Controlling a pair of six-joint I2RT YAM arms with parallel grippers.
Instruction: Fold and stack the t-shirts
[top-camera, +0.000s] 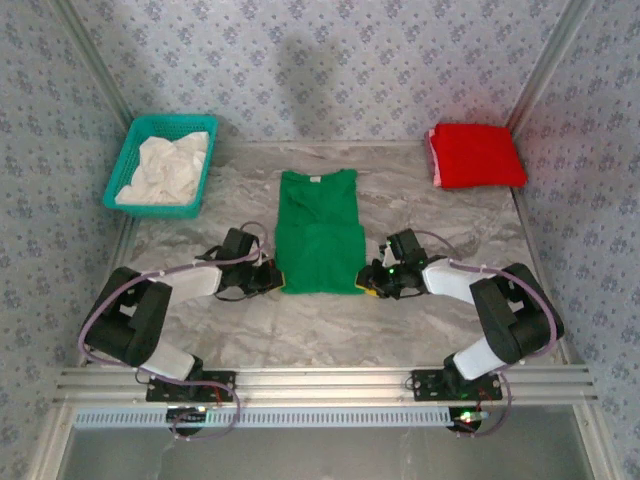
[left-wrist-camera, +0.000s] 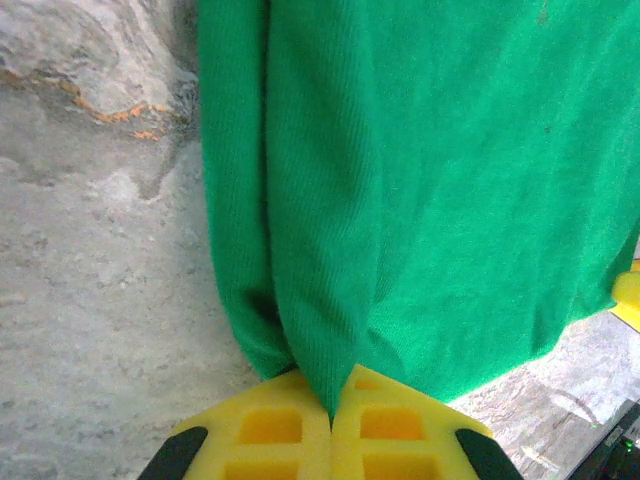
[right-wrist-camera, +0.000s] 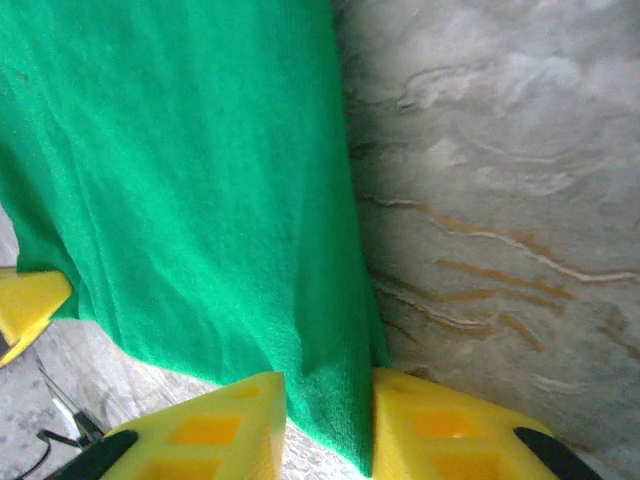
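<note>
From above, the green shirt (top-camera: 318, 235) lies mid-desk (top-camera: 300, 340), its long axis running near to far.

Left wrist: the left gripper (left-wrist-camera: 331, 395) is pinched shut on its near left corner.

Right wrist: the right gripper (right-wrist-camera: 328, 400) straddles the near right corner, half closed. I cannot tell whether it grips.

Teal basket (top-camera: 152, 209) (white cloth (top-camera: 165, 168) inside) on marble table (top-camera: 300, 330)
</note>
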